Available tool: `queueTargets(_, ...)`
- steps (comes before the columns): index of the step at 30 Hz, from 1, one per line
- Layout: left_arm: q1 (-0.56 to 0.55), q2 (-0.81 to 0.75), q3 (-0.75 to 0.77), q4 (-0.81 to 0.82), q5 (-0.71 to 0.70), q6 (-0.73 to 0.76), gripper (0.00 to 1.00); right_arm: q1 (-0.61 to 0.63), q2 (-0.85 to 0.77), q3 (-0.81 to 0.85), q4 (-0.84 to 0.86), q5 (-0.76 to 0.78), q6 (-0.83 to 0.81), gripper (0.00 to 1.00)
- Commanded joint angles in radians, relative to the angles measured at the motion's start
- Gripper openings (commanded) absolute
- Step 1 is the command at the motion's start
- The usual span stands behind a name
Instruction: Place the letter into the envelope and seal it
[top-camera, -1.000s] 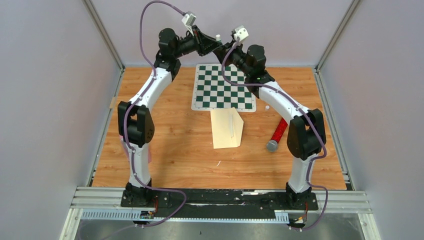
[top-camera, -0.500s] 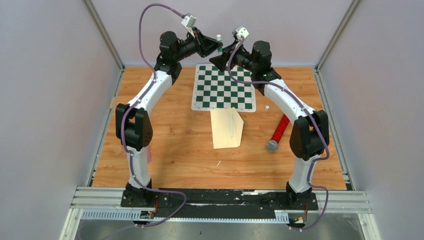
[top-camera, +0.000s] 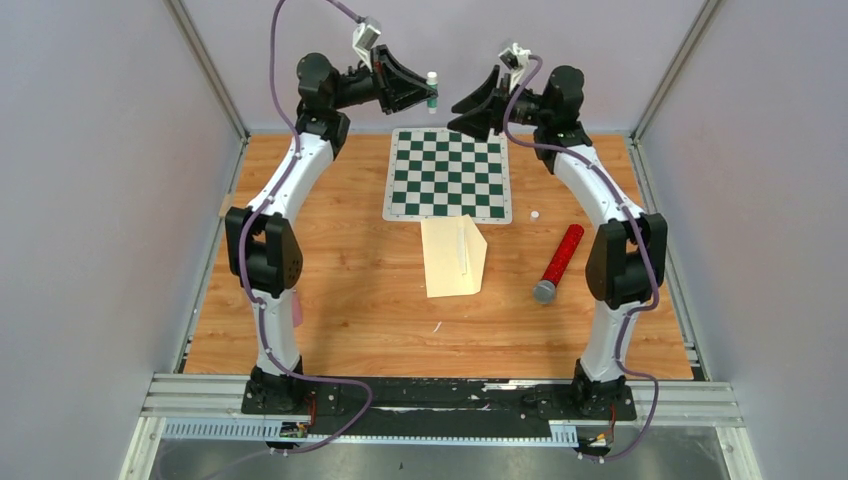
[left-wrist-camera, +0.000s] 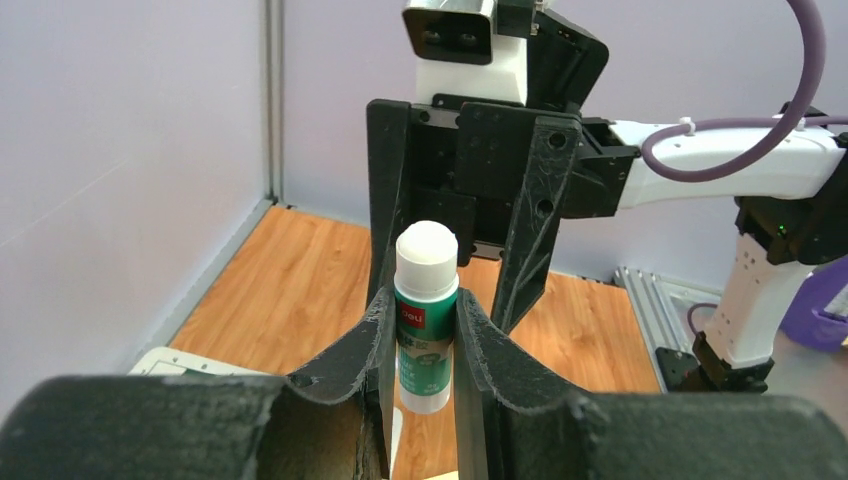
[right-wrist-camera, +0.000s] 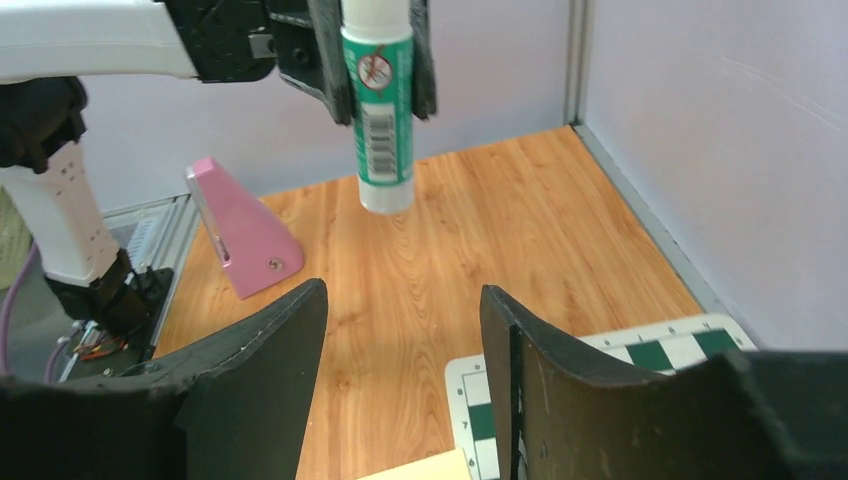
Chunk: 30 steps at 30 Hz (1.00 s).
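The right gripper (right-wrist-camera: 402, 300) has let go and drawn back from the glue stick (left-wrist-camera: 427, 290) — its jaws now stand wide and empty. The left gripper (top-camera: 428, 97) clamps the stick above the table's (top-camera: 340, 270) far edge. The envelope (top-camera: 452, 262) lies mid-table, touching the chessboard's (top-camera: 447, 175) near edge — sealing seems next; no separate letter shows.

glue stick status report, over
Left gripper shut on glue stick, held high. Right gripper open, empty. Envelope flat on table, unobstructed.

Smooth wood-grain table (top-camera: 340, 290), matt paper envelope (top-camera: 452, 262)
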Motion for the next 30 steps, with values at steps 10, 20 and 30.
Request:
queueTargets(10, -0.008, 0.017, 0.052, 0.035, 0.070, -0.025, 0.00, 0.075, 0.121, 0.155, 0.231, -0.062, 0.193, 0.52)
queueTargets(20, -0.011, 0.018, 0.056, 0.024, 0.066, -0.014, 0.00, 0.081, 0.126, 0.159, 0.227, -0.027, 0.218, 0.18)
queueTargets(30, -0.016, -0.028, -0.002, -0.080, -0.150, 0.114, 0.00, 0.085, 0.076, 0.153, 0.077, 0.188, 0.085, 0.00)
